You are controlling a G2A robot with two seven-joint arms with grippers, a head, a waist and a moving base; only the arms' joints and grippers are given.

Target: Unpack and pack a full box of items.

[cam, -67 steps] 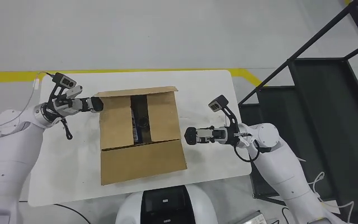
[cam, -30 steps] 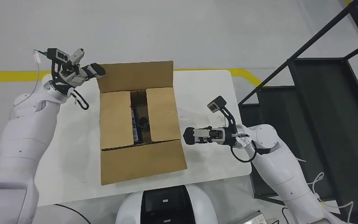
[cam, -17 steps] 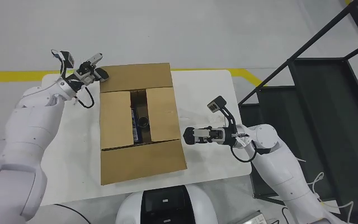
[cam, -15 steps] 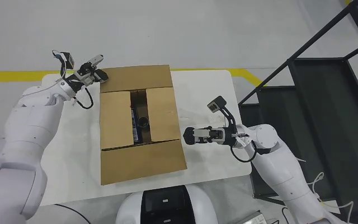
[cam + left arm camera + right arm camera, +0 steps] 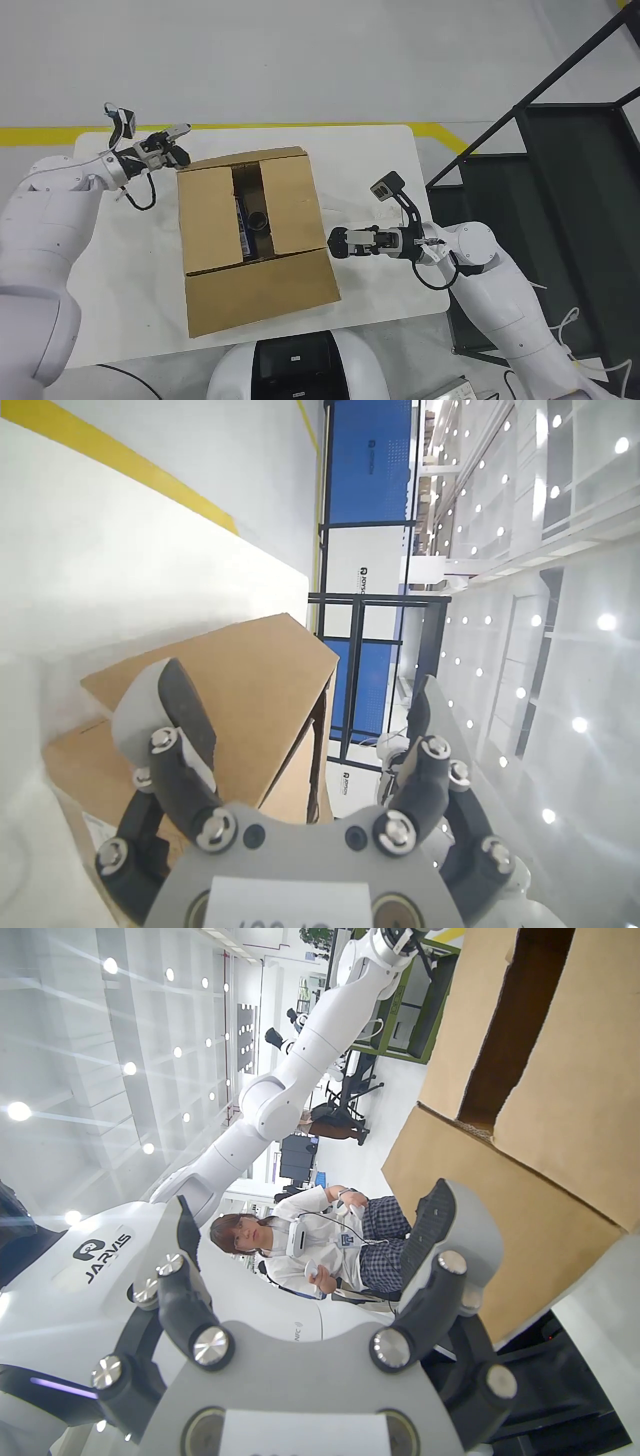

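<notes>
At box (image 5: 262, 288) far corner, left gripper (image 5: 179, 152) wide, empty; right gripper (image 5: 337, 242) wide beside box; best fold far flap (image 5: 245, 156) outward.

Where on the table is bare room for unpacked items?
The table strip left of the cardboard box, nearer than the left claw, is bare; so is the far right corner beyond the right claw. The box's right side is bare but for the right claw.
</notes>
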